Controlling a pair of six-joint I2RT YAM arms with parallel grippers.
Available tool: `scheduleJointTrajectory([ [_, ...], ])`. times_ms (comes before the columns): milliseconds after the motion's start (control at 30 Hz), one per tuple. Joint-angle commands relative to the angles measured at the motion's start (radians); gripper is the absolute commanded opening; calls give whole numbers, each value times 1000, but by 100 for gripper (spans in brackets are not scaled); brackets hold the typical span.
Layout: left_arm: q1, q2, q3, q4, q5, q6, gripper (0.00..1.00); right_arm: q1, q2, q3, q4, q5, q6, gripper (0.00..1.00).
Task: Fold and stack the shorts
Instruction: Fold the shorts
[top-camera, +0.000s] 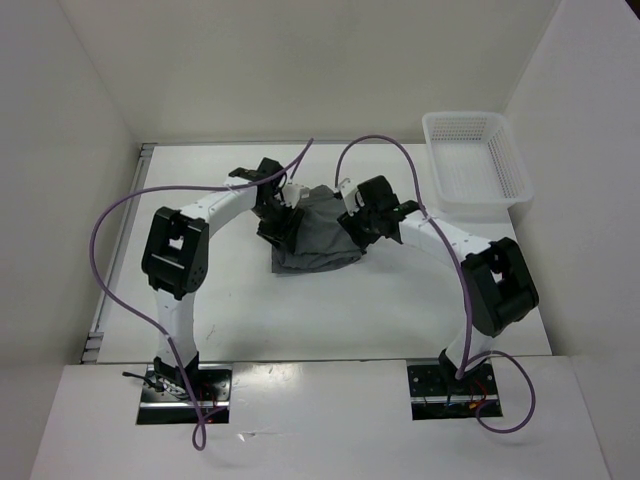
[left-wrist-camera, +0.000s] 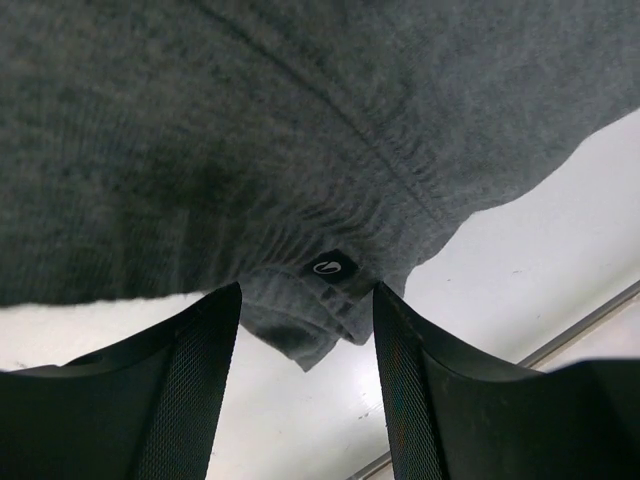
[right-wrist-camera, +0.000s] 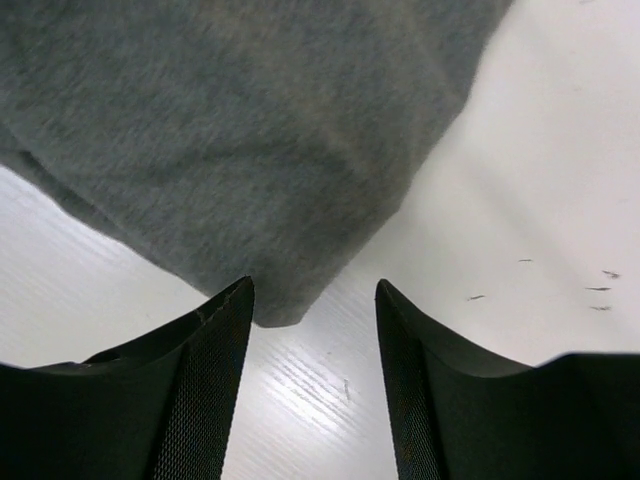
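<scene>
The grey shorts (top-camera: 318, 236) lie in a loose pile on the white table between my two arms. In the left wrist view the shorts (left-wrist-camera: 300, 150) fill the top, with a tiny dark tag (left-wrist-camera: 333, 265) on the waistband corner that hangs between my open fingers. My left gripper (top-camera: 276, 222) is open at the shorts' left edge, holding nothing. In the right wrist view a grey corner of the shorts (right-wrist-camera: 250, 150) ends just at my left fingertip. My right gripper (top-camera: 358, 228) is open at the shorts' right edge, holding nothing.
A white mesh plastic basket (top-camera: 476, 160) stands at the back right of the table. White walls enclose the table on the left, back and right. Purple cables loop over both arms. A table edge strip (left-wrist-camera: 590, 325) shows in the left wrist view.
</scene>
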Motion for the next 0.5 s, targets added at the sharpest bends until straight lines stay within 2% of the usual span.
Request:
scheduleJointTrajectory([
  [0, -2, 12, 64, 15, 71, 6, 63, 4, -5, -33, 63, -71, -17, 58],
  [300, -13, 32, 64, 15, 123, 6, 63, 4, -36, -128, 43, -137, -36, 62],
  [467, -22, 53, 64, 15, 102, 6, 60, 4, -36, -147, 76, -147, -25, 62],
])
